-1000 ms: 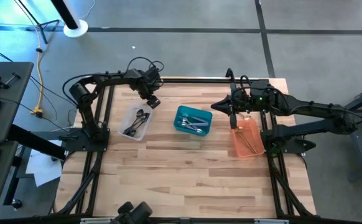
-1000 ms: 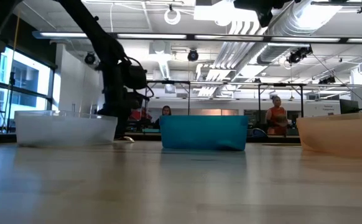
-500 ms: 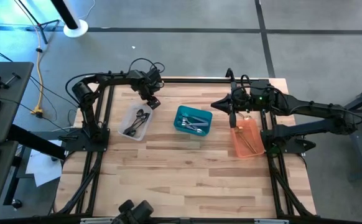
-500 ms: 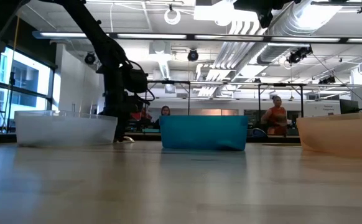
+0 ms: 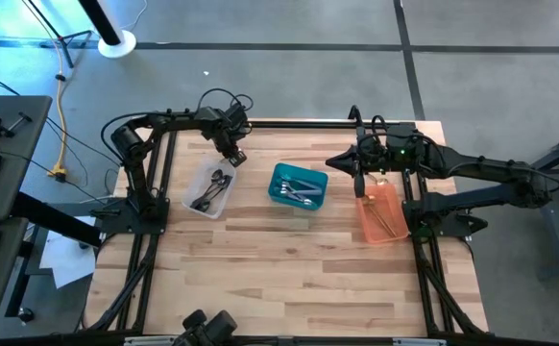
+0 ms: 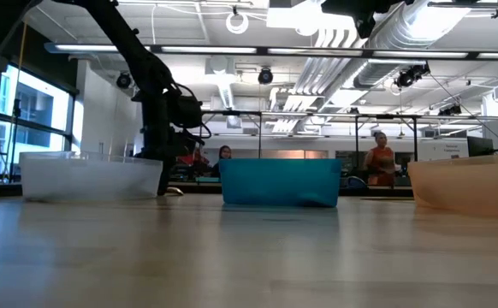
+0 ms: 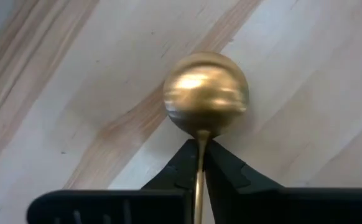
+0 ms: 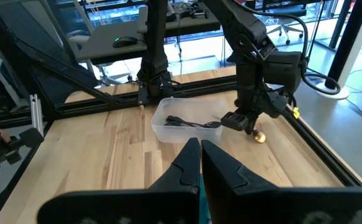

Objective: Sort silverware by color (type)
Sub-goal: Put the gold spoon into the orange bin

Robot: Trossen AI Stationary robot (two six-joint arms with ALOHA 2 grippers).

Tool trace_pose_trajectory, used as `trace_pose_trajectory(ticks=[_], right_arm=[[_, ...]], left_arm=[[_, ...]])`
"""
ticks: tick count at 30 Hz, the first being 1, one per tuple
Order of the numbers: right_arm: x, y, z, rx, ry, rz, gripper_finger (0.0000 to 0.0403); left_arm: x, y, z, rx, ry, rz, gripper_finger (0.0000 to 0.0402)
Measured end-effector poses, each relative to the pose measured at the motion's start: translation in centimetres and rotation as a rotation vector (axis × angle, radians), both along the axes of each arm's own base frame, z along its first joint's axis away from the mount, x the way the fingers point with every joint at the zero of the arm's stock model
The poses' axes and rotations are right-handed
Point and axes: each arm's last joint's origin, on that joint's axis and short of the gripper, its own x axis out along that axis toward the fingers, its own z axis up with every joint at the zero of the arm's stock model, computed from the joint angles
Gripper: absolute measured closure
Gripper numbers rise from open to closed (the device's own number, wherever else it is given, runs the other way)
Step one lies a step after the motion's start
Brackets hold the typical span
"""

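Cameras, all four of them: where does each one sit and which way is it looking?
High: overhead, straight down; both arms, clear bin, teal bin, orange bin.
Low: tabletop height, across to room; left arm behind clear bin.
Left wrist: down at wood; left gripper shut on gold spoon.
Right wrist: across table; right gripper shut.
Shared: right wrist also shows spoon, clear bin.

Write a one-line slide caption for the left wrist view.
Left gripper shut on the thin handle of a gold spoon, its round bowl over the wooden table.
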Motion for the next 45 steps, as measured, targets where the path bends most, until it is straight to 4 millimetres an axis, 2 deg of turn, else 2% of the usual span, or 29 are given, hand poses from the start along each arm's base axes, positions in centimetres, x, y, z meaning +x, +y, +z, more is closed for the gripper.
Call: trace_pose_trajectory(ticks=[15,23,29,36,41,45], right_arm=[[0.0,0.0,0.0,0.0,0.0,0.0,0.0403],[0.0,0.0,0.0,0.001,0.001,0.0,0.0403],[0.0,0.0,0.0,0.001,0.002,0.0,0.0403],[0.0,0.0,0.0,0.001,0.002,0.001,0.0403],[0.0,0.0,0.0,0.003,0.002,0.009,0.0403],[0.0,0.0,0.0,0.001,0.002,0.009,0.0403]], left_arm=[[0.0,-0.1,0.4,0.01,-0.008,-0.022,0.0399],[0.5,0.3,3.4,0.068,-0.073,-0.024,0.0401],[0.6,0.5,6.9,0.156,-0.154,-0.023,0.0401],[0.3,-0.5,13.1,0.365,-0.383,-0.035,0.0401],[-0.1,-3.0,18.4,0.492,-0.627,-0.066,0.0401],[-0.7,-5.7,21.1,0.568,-0.803,-0.098,0.0401]])
